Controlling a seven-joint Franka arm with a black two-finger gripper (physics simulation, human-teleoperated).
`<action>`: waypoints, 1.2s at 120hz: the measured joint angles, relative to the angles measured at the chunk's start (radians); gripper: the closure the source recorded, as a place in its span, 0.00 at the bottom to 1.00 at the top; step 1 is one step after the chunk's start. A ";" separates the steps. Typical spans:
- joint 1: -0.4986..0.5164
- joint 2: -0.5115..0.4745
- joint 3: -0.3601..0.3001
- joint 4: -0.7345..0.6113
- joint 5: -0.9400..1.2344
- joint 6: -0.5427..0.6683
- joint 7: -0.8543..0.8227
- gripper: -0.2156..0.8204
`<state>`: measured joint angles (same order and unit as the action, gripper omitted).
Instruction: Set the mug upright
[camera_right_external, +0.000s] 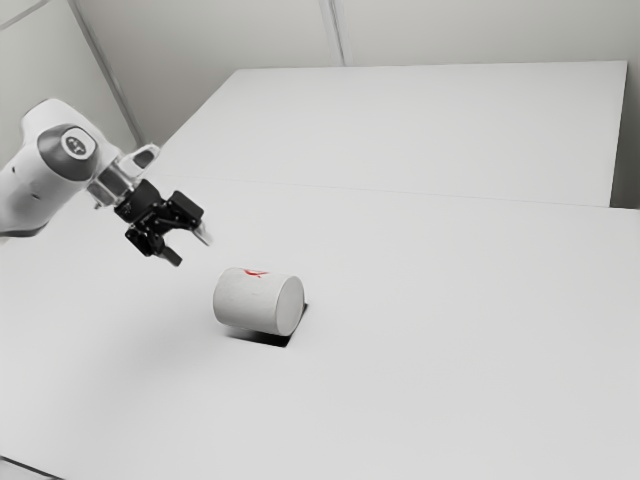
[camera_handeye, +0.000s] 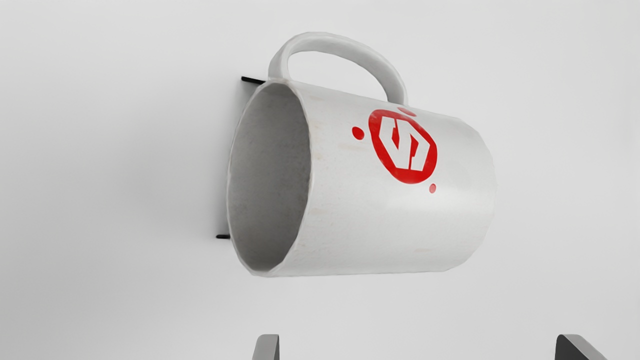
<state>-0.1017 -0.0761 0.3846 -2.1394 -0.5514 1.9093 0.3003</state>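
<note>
Okay, closest in, my gripper (camera_right_external: 191, 249) hovers released, its fingers (camera_handeye: 268, 347) spread apart; beyond them the mug (camera_handeye: 360, 220) lies sideways on the bench (camera_right_external: 450, 360), base toward the exterior view's right, with a pale wall (camera_right_external: 430, 30) farthest back.

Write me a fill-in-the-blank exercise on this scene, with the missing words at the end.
The mug is not upright but lying on its ____. The emblem on it is coloured ____ and white. The gripper is not shut but ____.

Missing words: side; red; open.
</note>
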 joint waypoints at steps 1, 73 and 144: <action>0.001 0.003 0.002 -0.002 -0.009 0.004 0.006 0.21; 0.073 0.245 0.013 -0.023 -0.446 0.028 0.456 0.21; 0.102 0.309 0.013 -0.064 -0.587 -0.191 0.707 0.28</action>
<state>0.0006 0.2328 0.3973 -2.2036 -1.1385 1.7187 1.0070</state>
